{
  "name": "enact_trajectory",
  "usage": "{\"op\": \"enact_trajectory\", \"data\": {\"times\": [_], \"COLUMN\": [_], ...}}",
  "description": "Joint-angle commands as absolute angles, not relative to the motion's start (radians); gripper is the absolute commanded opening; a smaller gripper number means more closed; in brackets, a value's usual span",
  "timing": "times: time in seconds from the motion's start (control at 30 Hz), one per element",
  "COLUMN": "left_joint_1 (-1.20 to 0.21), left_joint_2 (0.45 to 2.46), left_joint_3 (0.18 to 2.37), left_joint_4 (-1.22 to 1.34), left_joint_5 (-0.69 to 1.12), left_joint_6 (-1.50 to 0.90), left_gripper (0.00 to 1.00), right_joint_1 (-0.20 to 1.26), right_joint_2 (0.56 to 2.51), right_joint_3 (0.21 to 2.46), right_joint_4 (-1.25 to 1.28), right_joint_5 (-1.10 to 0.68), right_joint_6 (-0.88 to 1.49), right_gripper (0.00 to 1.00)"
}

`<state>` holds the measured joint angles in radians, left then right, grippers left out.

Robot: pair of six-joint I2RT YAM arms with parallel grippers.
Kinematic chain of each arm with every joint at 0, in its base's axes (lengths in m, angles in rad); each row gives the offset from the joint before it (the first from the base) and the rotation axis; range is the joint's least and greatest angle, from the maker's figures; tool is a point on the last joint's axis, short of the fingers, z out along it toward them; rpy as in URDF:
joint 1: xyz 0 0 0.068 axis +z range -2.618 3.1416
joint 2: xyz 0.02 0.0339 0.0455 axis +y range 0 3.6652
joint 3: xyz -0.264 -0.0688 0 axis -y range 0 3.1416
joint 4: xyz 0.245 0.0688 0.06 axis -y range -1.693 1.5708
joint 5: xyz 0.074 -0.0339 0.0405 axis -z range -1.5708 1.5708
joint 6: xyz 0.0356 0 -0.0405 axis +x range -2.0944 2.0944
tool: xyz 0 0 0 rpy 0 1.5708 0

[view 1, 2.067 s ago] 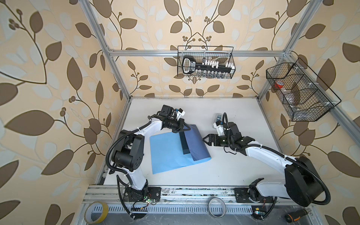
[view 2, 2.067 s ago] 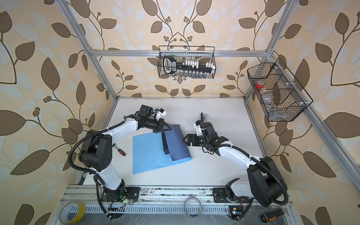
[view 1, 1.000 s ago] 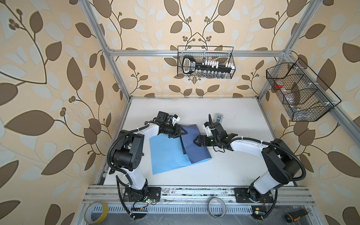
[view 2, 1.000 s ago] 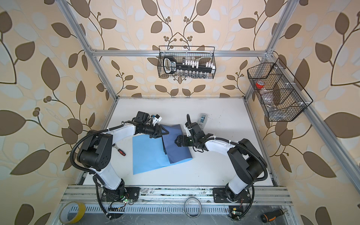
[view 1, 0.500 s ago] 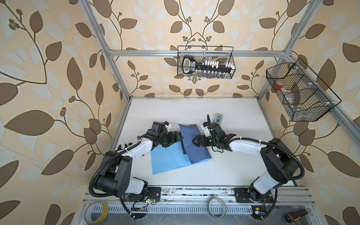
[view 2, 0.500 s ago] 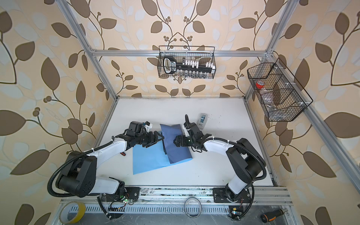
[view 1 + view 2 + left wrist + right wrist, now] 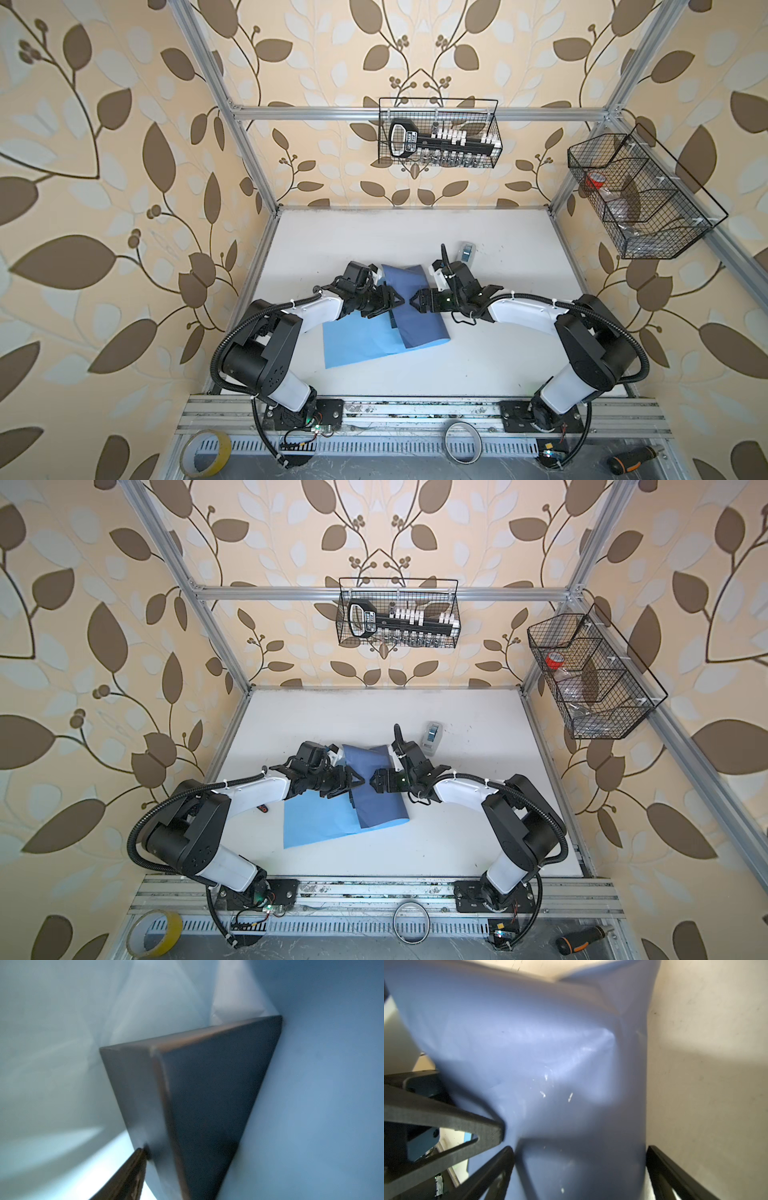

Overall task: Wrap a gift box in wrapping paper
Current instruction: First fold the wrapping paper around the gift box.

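In both top views you have the wrapping paper (image 7: 357,345) flat on the table (image 7: 478,365), its dark side folded over the gift box (image 7: 393,322), of which only a black sliver shows; the left gripper (image 7: 396,300) and right gripper (image 7: 417,300) meet tip to tip above it, the exposed box edge toward the left arm, the fold's long axis running far to near. In the left wrist view the gift box (image 7: 207,1095) sits close ahead, its dark end and side bare amid the paper, one finger (image 7: 128,1174) at its corner; the jaw width cannot be told. In the right wrist view the jaws stand wide, straddling the draped wrapping paper (image 7: 550,1043); no pinch is evident.
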<state>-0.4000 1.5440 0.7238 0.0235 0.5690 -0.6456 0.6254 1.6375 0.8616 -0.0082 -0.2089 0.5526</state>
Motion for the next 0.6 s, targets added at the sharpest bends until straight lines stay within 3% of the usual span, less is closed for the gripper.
{"op": "enact_trajectory", "data": {"times": [0.0, 0.3, 0.57], "left_joint_1": [-0.4, -0.401, -0.399], "left_joint_2": [1.568, 1.579, 1.589], "left_joint_3": [0.705, 0.669, 0.683], "left_joint_4": [0.0, 0.016, 0.009], "left_joint_5": [0.524, 0.553, 0.578], "left_joint_6": [-0.614, -0.607, -0.596], "left_gripper": [0.59, 0.45, 0.36], "right_joint_1": [0.61, 0.456, 0.451], "right_joint_2": [1.597, 1.581, 1.684], "right_joint_3": [0.889, 0.872, 0.91], "right_joint_4": [-0.069, -0.086, -0.033], "right_joint_5": [-0.206, -0.385, -0.474], "right_joint_6": [0.517, 0.462, 0.483], "right_gripper": [1.0, 1.0, 0.98]}}
